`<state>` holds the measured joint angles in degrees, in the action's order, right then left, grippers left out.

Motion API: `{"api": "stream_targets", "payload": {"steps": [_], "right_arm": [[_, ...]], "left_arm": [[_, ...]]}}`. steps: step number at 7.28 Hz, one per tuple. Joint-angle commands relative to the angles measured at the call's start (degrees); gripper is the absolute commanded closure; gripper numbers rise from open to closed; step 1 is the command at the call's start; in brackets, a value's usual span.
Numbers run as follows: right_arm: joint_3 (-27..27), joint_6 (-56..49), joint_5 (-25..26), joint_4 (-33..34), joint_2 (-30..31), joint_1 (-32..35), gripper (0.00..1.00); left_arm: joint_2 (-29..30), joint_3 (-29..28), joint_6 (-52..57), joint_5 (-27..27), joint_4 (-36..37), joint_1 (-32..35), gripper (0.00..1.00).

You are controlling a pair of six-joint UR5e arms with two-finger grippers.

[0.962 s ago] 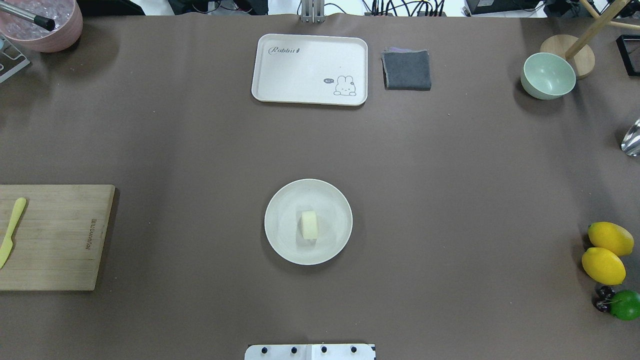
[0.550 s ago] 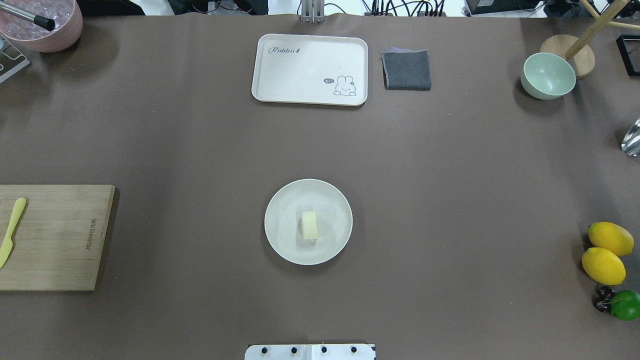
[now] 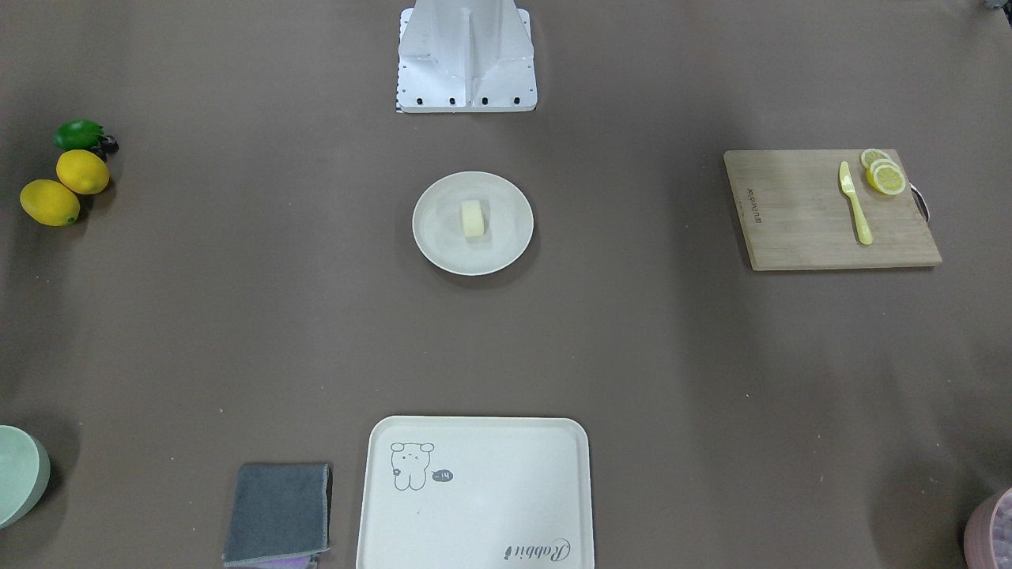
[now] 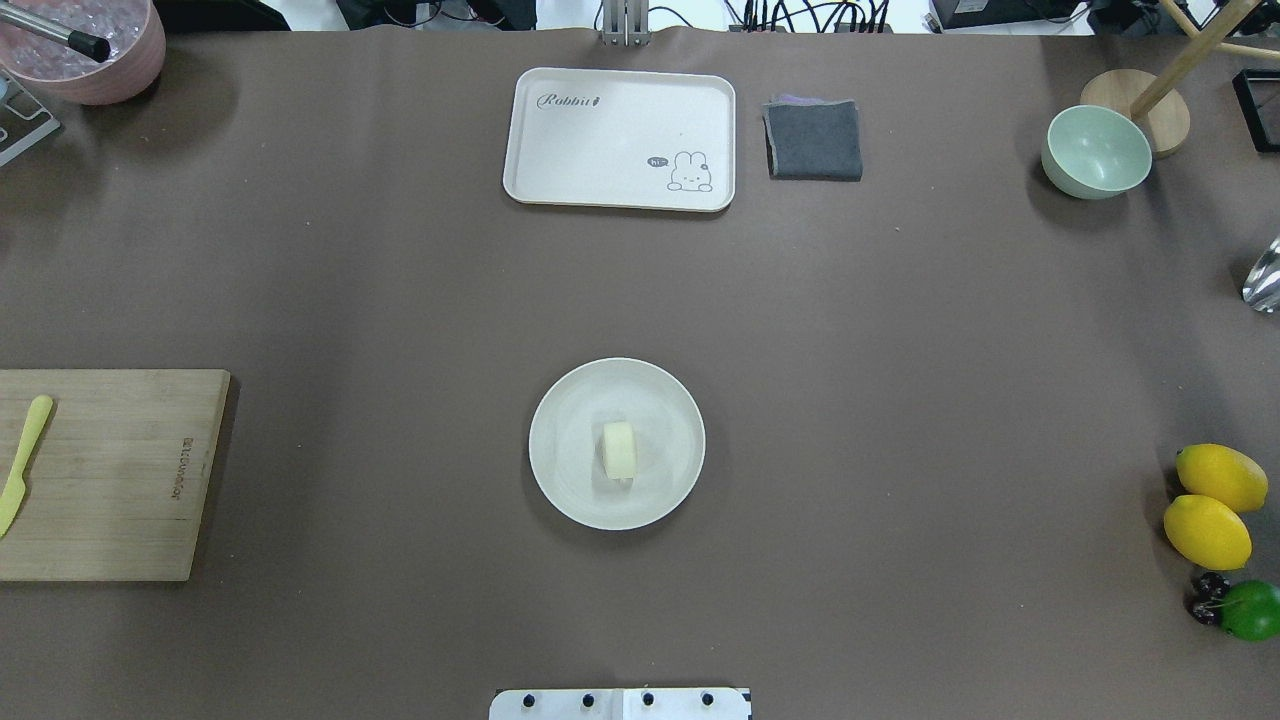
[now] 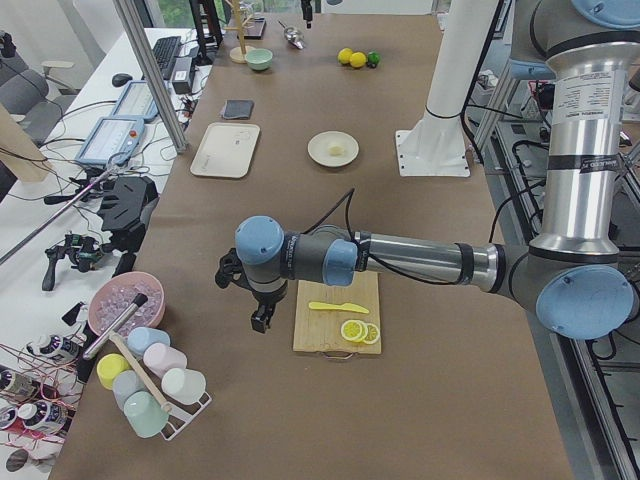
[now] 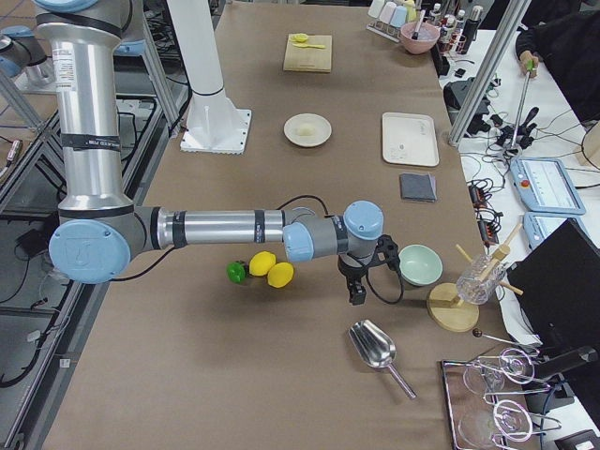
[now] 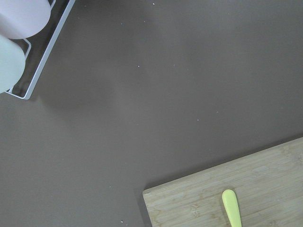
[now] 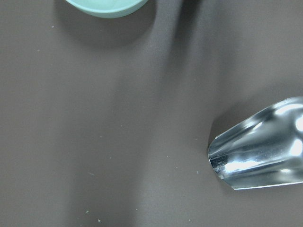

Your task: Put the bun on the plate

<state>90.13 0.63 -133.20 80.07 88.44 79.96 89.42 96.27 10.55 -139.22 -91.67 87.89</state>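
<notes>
The bun (image 4: 619,449), a small pale cream block, lies in the middle of the round off-white plate (image 4: 560,485) near the robot's base. It also shows on the plate (image 3: 439,246) in the front-facing view as the bun (image 3: 472,218). Neither gripper is near it. My left gripper (image 5: 262,318) hangs over the table beside the cutting board at the left end, seen only from the side, and it is open. My right gripper (image 6: 357,295) hovers between the green bowl and the metal scoop at the right end, and it too is open.
A wooden cutting board (image 4: 120,480) with a yellow knife (image 4: 22,462) and lemon slices (image 3: 884,174) lies left. A printed tray (image 4: 620,140) and grey cloth (image 4: 813,140) sit at the far edge. Green bowl (image 4: 1095,152), metal scoop (image 8: 260,146), lemons (image 4: 1210,505) and lime (image 4: 1250,610) are right.
</notes>
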Motion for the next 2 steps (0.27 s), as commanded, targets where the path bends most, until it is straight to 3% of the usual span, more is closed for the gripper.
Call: {"api": "stream_targets", "payload": {"steps": [1, 2], "right_arm": [[-0.05, 0.51, -0.04, 0.0, -0.55, -0.24, 0.0], [0.48, 0.6, -0.13, 0.0, -0.64, -0.24, 0.0]], "left_arm": [[0.57, -0.29, 0.0, 0.01, 0.09, -0.08, 0.02], [0.75, -0.12, 0.0, 0.09, 0.09, -0.08, 0.02]]}}
